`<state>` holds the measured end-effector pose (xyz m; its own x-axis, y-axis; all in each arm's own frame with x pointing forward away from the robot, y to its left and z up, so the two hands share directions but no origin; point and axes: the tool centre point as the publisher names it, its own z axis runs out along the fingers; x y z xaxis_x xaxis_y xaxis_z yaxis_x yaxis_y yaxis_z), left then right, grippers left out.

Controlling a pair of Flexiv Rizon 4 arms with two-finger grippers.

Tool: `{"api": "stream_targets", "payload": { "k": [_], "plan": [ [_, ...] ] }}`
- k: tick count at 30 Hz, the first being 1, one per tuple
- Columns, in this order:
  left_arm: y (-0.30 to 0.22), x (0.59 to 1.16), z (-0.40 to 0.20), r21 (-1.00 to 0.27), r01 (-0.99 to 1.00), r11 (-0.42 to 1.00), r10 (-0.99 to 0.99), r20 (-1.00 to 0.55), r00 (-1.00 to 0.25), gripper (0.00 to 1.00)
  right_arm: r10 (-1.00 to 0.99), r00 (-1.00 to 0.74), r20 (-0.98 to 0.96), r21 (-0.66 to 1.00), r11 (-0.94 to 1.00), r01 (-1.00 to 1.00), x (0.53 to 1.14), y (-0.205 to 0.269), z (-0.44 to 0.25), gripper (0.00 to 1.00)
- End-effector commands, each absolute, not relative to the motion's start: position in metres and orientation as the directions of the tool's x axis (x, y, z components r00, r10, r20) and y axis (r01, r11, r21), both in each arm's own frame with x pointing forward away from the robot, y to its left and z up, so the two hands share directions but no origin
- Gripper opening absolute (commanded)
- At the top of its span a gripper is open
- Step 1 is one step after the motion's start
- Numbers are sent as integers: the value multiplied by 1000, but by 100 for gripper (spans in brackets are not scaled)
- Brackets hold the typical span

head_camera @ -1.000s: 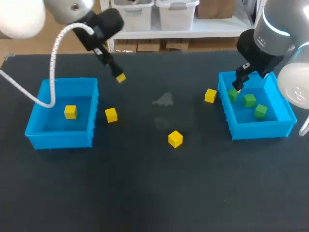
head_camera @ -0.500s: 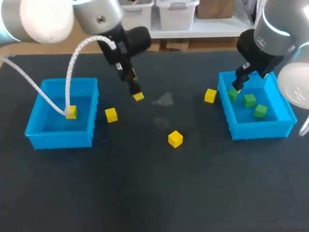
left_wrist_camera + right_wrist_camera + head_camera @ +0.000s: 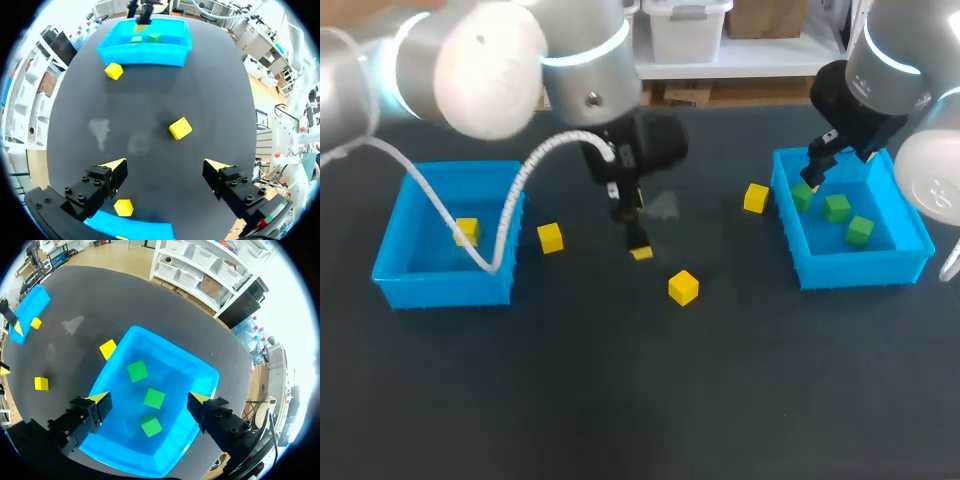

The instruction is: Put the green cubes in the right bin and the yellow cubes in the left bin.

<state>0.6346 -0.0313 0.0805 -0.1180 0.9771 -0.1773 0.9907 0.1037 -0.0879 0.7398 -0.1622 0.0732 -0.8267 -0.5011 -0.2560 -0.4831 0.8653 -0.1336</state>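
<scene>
Three yellow cubes lie loose on the dark table: one in the middle [image 3: 683,287], one beside the left bin [image 3: 550,237], one just outside the right bin [image 3: 755,197]. Another yellow cube [image 3: 466,231] sits inside the left blue bin [image 3: 442,285]. The right blue bin [image 3: 850,270] holds three green cubes [image 3: 836,207]. My left gripper [image 3: 636,246] hangs open over the table's middle; the middle cube [image 3: 180,128] lies ahead of its fingers [image 3: 166,166], untouched. My right gripper [image 3: 148,398] stays open above the right bin [image 3: 165,347], a green cube [image 3: 154,398] under it.
The left arm's white cable loops down over the left bin's right wall [image 3: 515,215]. A faint pale smudge [image 3: 660,206] marks the table behind the left gripper.
My left arm has swung from beside the left bin out to the table's middle and lower, toward the middle yellow cube. The right arm and all cubes have kept still.
</scene>
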Motion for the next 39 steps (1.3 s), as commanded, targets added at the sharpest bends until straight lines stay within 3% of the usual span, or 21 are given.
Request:
{"api": "stream_targets", "payload": {
  "k": [1, 23, 39],
  "plan": [
    [-46, 628, 70, -92, 992, 91, 983, -153, -105, 100, -500, -826, -259, -136, 866, -482, 738, -163, 73, 100],
    [-89, 580, 27, -116, 992, 46, 995, -84, -56, 100, -500, -826, -259, -136, 866, -482, 738, -163, 73, 100],
    [-84, 596, 11, -114, 992, 60, 996, -61, -67, 100, -500, -826, -259, -136, 866, -482, 738, -163, 73, 100]
  ]
}}
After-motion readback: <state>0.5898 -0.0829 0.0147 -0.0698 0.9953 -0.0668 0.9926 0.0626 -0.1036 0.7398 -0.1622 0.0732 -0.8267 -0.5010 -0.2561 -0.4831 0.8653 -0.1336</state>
